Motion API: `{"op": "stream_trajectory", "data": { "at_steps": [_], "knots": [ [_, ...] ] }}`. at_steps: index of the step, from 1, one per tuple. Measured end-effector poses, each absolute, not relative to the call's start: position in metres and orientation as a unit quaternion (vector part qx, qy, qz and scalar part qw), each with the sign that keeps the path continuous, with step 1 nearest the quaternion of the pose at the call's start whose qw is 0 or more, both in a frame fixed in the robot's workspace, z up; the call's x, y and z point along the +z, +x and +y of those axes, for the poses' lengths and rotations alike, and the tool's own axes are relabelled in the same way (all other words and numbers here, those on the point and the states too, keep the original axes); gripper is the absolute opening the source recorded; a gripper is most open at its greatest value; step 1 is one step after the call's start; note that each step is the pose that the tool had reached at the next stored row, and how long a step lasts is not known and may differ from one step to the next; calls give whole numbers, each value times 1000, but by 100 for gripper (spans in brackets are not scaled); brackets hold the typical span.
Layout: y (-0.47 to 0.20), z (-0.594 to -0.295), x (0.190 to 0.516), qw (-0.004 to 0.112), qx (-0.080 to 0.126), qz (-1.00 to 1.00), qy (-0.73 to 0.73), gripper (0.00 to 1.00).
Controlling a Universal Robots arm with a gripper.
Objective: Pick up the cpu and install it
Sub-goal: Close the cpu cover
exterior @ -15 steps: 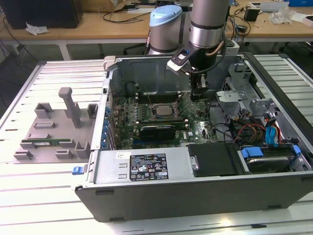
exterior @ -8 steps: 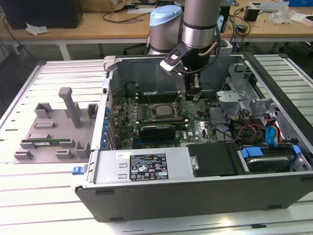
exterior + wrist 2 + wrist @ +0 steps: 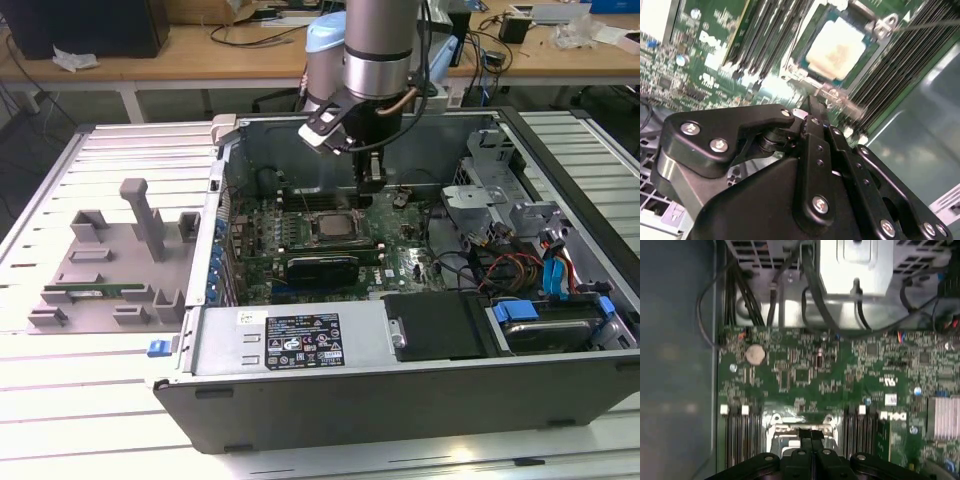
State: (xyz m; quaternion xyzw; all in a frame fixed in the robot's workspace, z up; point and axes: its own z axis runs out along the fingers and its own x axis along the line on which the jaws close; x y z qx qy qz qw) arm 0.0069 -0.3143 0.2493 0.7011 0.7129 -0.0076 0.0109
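The cpu (image 3: 334,226) lies flat in the square socket on the green motherboard (image 3: 405,262) inside the open computer case. Its silver top also shows in the second wrist view (image 3: 836,46), ringed by the metal socket frame (image 3: 882,26). My gripper (image 3: 371,184) hangs just above the board, a little behind the socket and toward the exterior view's right. Its black fingers (image 3: 812,436) are pressed together with nothing between them, their tips over the socket's edge (image 3: 799,421). In the second wrist view the gripper (image 3: 812,107) sits apart from the chip.
The case walls (image 3: 300,345) enclose the board. A drive cage (image 3: 480,200) and coloured cables (image 3: 520,265) crowd the exterior view's right. A grey fixture tray (image 3: 110,265) with a green memory stick (image 3: 85,293) lies on the table to the exterior view's left. Memory slots (image 3: 765,30) flank the socket.
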Motion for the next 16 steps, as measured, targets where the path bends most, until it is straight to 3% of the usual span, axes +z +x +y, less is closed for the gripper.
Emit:
{"op": "stream_trajectory", "data": {
  "at_steps": [16],
  "knots": [
    [-11, -319, 241, 5, -2, 713, 701, 11]
  ]
}}
